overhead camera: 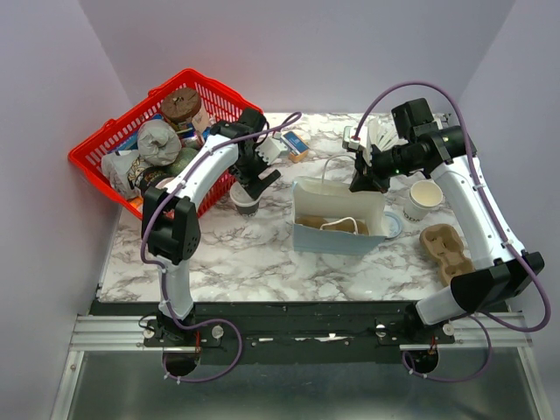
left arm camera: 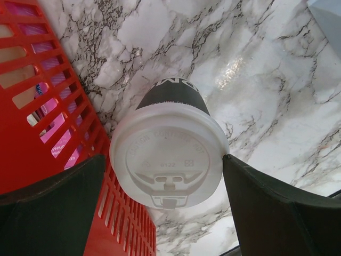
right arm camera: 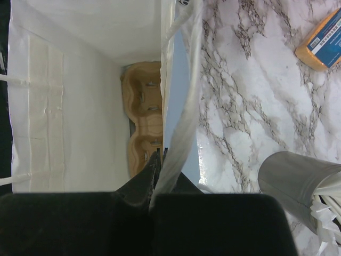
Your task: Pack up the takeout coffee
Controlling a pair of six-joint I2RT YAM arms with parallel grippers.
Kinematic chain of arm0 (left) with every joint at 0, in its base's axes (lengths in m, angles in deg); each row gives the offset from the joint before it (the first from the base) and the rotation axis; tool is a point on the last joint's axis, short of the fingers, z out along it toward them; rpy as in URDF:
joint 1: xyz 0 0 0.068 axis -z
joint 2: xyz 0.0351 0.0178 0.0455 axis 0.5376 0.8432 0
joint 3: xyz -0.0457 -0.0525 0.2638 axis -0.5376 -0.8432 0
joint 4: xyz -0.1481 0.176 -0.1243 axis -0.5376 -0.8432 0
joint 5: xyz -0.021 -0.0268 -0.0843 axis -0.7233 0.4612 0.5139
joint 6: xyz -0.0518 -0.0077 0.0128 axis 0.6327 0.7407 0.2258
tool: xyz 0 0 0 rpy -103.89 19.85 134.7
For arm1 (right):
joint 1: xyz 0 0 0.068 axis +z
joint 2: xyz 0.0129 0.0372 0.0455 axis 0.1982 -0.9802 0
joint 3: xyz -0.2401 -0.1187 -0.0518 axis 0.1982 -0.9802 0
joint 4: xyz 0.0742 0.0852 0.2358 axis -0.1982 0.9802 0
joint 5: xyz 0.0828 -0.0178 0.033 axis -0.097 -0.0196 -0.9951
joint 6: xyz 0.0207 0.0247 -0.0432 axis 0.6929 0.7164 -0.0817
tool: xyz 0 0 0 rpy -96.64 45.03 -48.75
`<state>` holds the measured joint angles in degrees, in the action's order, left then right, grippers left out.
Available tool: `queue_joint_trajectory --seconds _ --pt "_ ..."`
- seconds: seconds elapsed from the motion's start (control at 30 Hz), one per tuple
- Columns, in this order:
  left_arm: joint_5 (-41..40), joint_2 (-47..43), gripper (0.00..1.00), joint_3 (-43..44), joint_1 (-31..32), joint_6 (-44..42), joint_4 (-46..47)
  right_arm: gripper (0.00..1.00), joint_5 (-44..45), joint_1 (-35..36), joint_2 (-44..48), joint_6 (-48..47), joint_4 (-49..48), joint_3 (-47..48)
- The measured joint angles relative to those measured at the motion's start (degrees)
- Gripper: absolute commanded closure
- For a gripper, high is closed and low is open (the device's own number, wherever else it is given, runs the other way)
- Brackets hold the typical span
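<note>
The takeout coffee [left arm camera: 168, 160], a dark cup with a white lid, stands on the marble table beside the red basket [left arm camera: 32, 133]. My left gripper [left arm camera: 162, 162] is open and straddles the lid. Its right finger [left arm camera: 256, 197] touches the rim and its left finger [left arm camera: 58, 197] sits just off it. From above, the cup [overhead camera: 247, 205] is right under the left gripper [overhead camera: 251, 179]. My right gripper [right arm camera: 162, 154] is shut on the white handle [right arm camera: 181, 122] of the paper bag [overhead camera: 337, 232] and holds it up. A brown cup carrier [right arm camera: 144, 117] lies inside the bag.
The red basket [overhead camera: 131, 149] full of items stands at the back left. An orange box [overhead camera: 295, 145] and a metal holder [right arm camera: 298, 176] sit behind the bag. A cream paper cup [overhead camera: 426, 198] and another cup carrier [overhead camera: 446, 250] are on the right.
</note>
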<state>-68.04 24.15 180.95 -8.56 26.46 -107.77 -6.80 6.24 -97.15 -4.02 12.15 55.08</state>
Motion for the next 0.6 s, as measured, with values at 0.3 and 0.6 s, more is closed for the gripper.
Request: queue_joint_trajectory --seconds 0.3,0.6 --pt "0.4 0.7 0.02 0.9 0.0 0.9 -1.9 0.99 0.0 0.0 -0.2 0.0 0.0 0.0" --pt "1.0 1.2 0.03 1.2 0.0 1.6 -2.7 0.99 0.0 0.0 -0.3 0.0 0.0 0.0"
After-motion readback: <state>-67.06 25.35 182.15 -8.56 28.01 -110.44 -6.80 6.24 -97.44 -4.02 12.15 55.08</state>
